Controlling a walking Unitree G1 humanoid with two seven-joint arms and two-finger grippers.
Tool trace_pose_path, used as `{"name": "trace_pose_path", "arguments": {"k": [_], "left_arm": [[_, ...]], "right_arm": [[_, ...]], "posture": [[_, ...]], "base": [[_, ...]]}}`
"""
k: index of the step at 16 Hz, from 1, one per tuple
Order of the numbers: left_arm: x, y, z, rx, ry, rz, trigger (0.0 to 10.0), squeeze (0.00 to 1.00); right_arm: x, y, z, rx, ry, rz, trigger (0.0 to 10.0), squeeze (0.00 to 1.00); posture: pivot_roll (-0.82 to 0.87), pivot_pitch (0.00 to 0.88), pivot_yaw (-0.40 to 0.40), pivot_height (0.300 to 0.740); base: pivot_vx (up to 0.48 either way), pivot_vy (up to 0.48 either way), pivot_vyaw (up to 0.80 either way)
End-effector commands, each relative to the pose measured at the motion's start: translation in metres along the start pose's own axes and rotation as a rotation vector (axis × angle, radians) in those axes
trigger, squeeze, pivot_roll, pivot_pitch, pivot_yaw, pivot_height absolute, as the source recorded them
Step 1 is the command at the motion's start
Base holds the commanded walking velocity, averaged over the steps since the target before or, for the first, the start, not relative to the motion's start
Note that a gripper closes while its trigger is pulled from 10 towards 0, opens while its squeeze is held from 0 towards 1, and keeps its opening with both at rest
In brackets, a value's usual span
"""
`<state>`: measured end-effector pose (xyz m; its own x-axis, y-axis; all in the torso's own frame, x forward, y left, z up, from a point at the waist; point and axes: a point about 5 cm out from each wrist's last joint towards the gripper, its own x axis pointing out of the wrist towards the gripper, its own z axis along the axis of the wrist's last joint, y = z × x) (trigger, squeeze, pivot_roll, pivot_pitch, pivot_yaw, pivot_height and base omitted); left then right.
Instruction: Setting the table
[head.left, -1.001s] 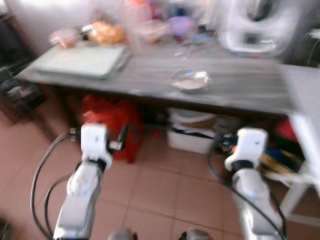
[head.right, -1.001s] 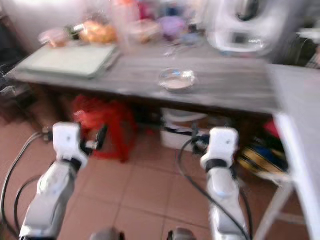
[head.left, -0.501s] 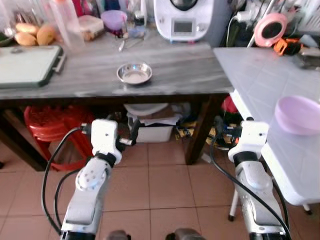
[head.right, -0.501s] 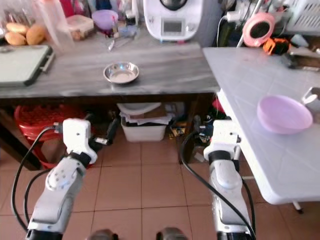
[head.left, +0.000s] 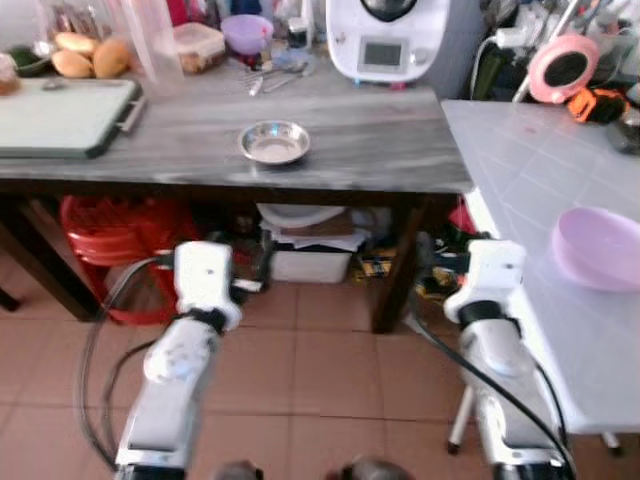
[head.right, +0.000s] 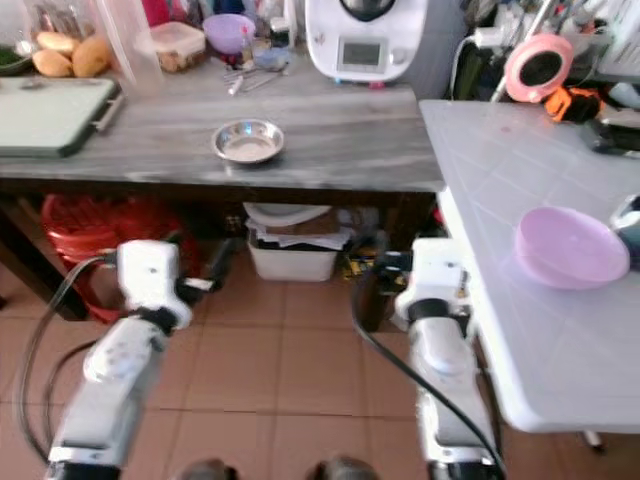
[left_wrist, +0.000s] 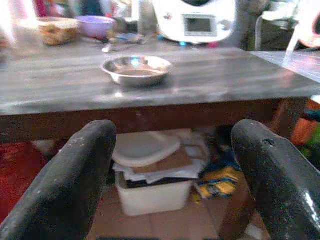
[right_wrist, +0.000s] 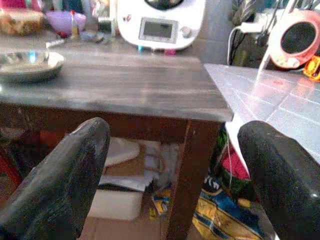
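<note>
So 1 steel bowl (head.left: 273, 142), 2 purple bowls (head.left: 600, 248), 2 tables (head.left: 400, 130)

White appliance (head.left: 389, 38), red stools (head.left: 122, 232) under counter (head.left: 380, 140).

Ahead of my open left claw (left_wrist: 172, 165), the small round steel bowl (left_wrist: 136, 69) looks polished and glossy on the grey wood-grain tabletop (left_wrist: 210, 80), which has a dull sheen. My black fingers (left_wrist: 75, 180) look matt and slightly rough. Beside my right claw (right_wrist: 175, 175), the white tiled-pattern table (head.right: 520, 250) looks smooth; the lilac plastic bowl (head.right: 568, 246) on it looks satin.
</note>
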<state>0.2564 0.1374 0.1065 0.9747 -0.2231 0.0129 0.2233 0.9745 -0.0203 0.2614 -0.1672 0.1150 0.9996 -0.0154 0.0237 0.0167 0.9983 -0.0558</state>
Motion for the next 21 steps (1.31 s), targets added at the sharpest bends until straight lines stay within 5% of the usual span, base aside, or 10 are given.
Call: {"name": "trace_pose_path", "arguments": {"k": [1,7,9,21], "left_arm": [[0.002,-0.006,0.003,-0.012,-0.011,-0.023,10.0,0.00],[0.003,-0.006,0.003,-0.011,-0.013,-0.025,10.0,0.00],[0.003,-0.006,0.004,-0.006,-0.015,-0.027,10.0,0.00],[0.003,-0.004,0.007,-0.002,-0.021,-0.033,10.0,0.00]], "right_arm": [[0.002,-0.008,0.003,-0.005,-0.006,-0.029,10.0,0.00],[0.003,-0.009,0.001,-0.050,0.010,-0.037,10.0,0.00],[0.006,-0.004,0.004,-0.113,-0.019,-0.011,10.0,0.00],[0.011,-0.003,0.018,-0.166,-0.094,-0.013,10.0,0.00]], "posture": [[0.00,0.000,-0.006,0.740],[0.00,0.000,-0.006,0.740],[0.00,0.000,-0.006,0.740],[0.01,0.000,0.000,0.740]], "base": [[0.000,0.000,0.00],[0.000,-0.080,0.00],[0.000,-0.442,0.00],[0.000,-0.311,0.00]]}}
